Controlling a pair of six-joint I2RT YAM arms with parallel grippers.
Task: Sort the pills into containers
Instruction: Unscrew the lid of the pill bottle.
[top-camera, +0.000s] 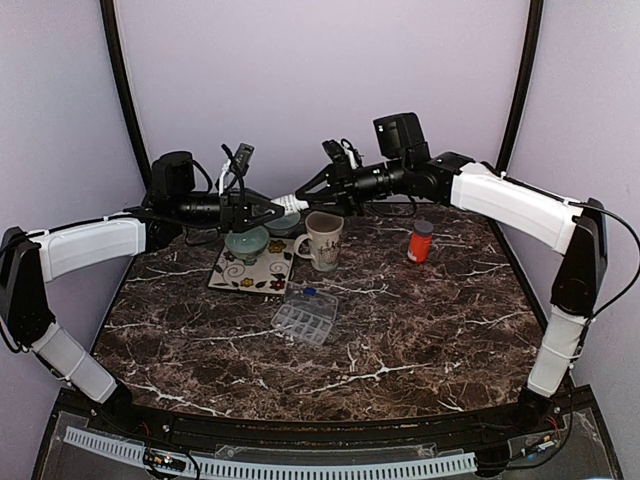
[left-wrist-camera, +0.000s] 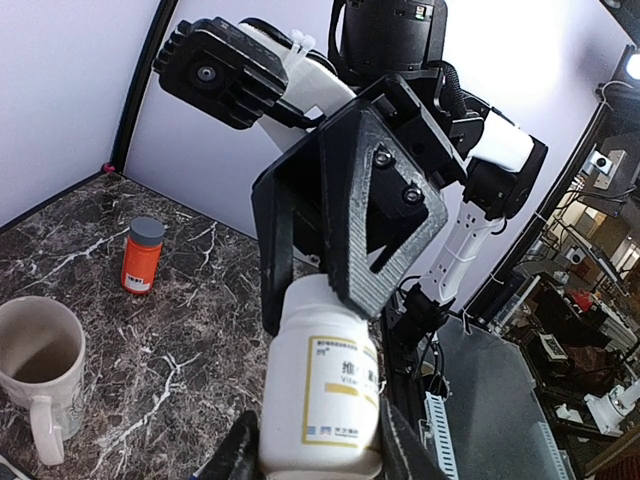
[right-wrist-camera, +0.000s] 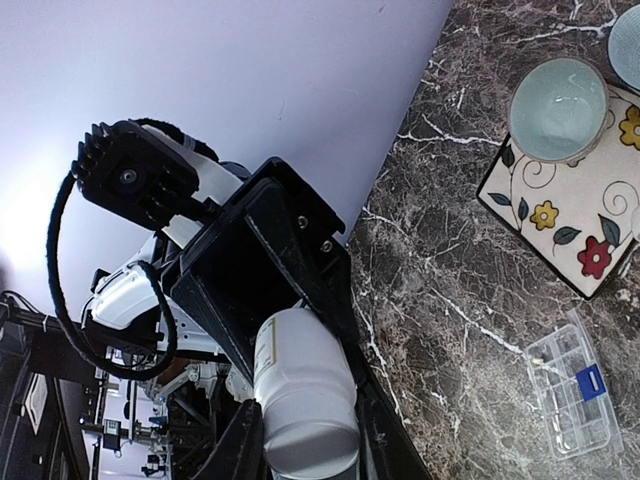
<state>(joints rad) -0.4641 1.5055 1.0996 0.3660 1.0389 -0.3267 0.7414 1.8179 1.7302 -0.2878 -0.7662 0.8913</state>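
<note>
Left gripper (left-wrist-camera: 320, 448) and right gripper (right-wrist-camera: 306, 450) pinch the white bottle (top-camera: 290, 203) from opposite ends.

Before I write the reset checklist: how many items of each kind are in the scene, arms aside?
Bottles: 2 (white plastic pill bottle; orange pill bottle with grey cap)
Bowls: 2 (front teal ceramic bowl; rear teal ceramic bowl)
Mugs: 1 (beige ceramic mug)
Plates: 1 (square floral plate)
Organisers: 1 (clear plastic pill organiser)
Total: 7
</note>
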